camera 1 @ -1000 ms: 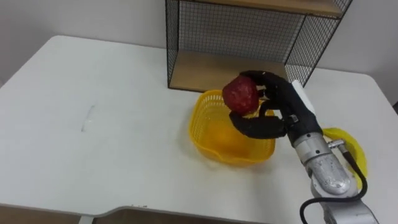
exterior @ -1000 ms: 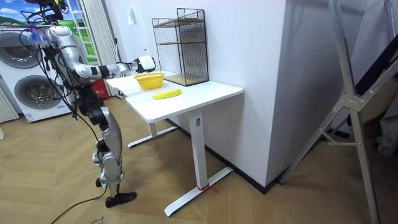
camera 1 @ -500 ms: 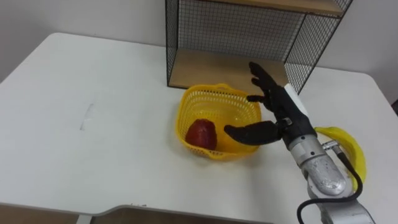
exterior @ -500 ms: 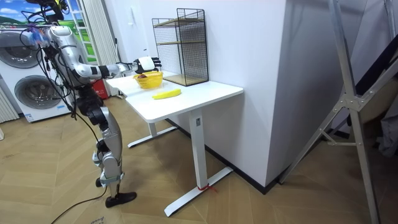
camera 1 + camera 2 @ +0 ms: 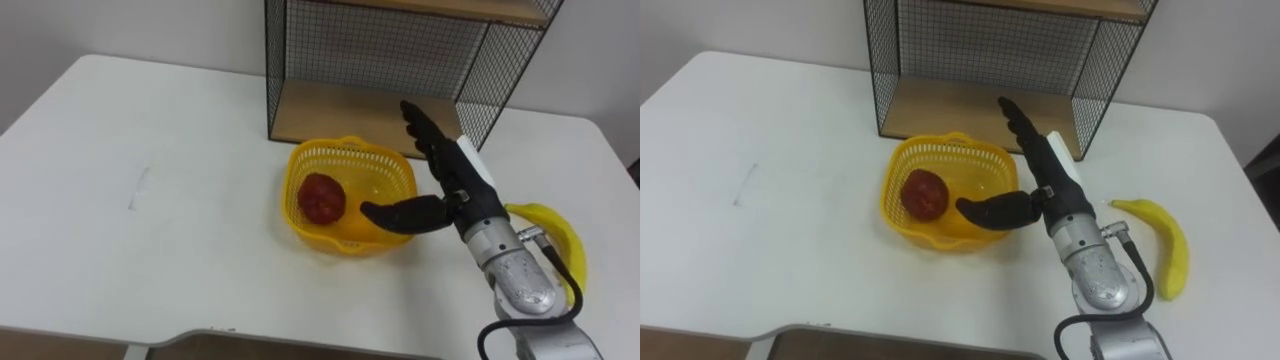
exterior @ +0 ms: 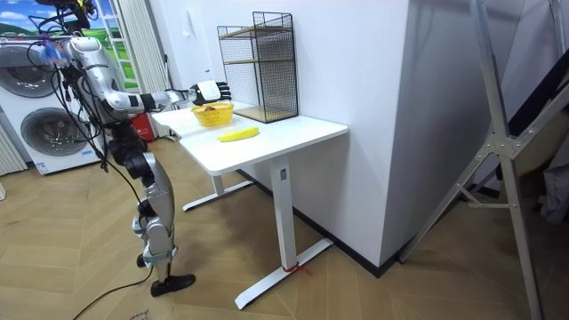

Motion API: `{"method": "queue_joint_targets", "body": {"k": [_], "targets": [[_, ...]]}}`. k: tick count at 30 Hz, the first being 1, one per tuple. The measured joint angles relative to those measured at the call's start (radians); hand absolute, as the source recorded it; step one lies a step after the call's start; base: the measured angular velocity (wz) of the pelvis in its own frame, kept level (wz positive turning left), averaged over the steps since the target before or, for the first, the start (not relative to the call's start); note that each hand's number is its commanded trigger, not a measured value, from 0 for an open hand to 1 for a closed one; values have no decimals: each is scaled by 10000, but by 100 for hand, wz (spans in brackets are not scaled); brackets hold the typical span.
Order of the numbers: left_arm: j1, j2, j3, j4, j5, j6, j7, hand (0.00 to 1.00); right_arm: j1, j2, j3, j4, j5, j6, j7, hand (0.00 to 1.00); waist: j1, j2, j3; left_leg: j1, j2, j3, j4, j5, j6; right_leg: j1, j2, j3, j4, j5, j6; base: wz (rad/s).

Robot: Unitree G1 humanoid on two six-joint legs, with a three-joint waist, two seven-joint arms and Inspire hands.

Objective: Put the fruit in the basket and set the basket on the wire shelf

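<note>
- The yellow basket stood on the white surface toward its far edge, just in front of the wire shelf, which occupied the far edge itself.
- A red fruit lay inside the basket, against its left wall, so by my judgement the first part of the job was done.
- The banana lay on the bare surface near the right edge, apart from the basket and beside the robot's right forearm; it had not yet been put in.
- The right hand hung at the basket's right side with nothing in it: the fingers were held straight and pointed toward the shelf, while the thumb reached out leftward over the near right part of the rim.
- Whether the thumb touched the rim could not be told from either eye view.
- The shelf's lower wooden board was bare where it showed, directly behind the basket, and looked like the natural place to set it.
- In the room view the robot stood upright at the end of the surface on the room view's left, its right arm stretched out level over the basket.
- What remained, as I judged it: fetch the banana, drop it beside the red fruit, then take hold of the basket and lift it onto the shelf. Roughly a third of the task looked complete.
</note>
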Motion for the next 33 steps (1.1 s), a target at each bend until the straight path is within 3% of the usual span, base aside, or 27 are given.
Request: {"method": "queue_joint_targets", "body": {"k": [9, 13, 18, 22, 29, 33], "targets": [[49, -4, 35, 3, 15, 0, 79, 0, -2, 0, -113, -5, 68, -1, -375, 0, -21, 68, -62, 23, -1, 48, 5, 5, 5, -2, -8, 24, 5, 0, 0, -1], [236, -3, 132, 46, 17, -10, 67, 0, -3, -3, -744, -14, 482, -6, -629, 0, -61, 23, -78, 33, -6, 47, 7, 7, 8, 0, -17, 29, 18, 0, 0, -1], [441, -2, 129, 44, -3, -15, 59, 0, -3, -185, -1560, 32, 1315, -21, -1297, 0, -248, -39, -29, 33, -5, -7, 32, 7, 7, 62, -22, -38, 18, 0, 1, 4], [616, -6, 129, 41, 1, 5, 62, 0, -2, -267, -2220, 59, 1325, -20, -2219, 0, -372, -106, 54, 2, -5, -2, 17, 9, 4, 16, -22, -42, 18, -2, 3, 0], [664, 17, 160, 18, -25, -17, 74, 0, -11, -470, -2771, 741, 1369, -21, -3109, 0, -597, -229, 34, -2, -6, 45, -15, 9, 4, -22, -18, -1, 4, -5, 8, -1], [649, 38, 197, 34, -11, -29, 64, 0, -63, -776, -2906, 1330, 1339, -21, -3364, 0, -571, -277, 8, 42, -5, 95, -31, 10, 5, -20, -17, 33, 6, -5, 8, -2]]}}
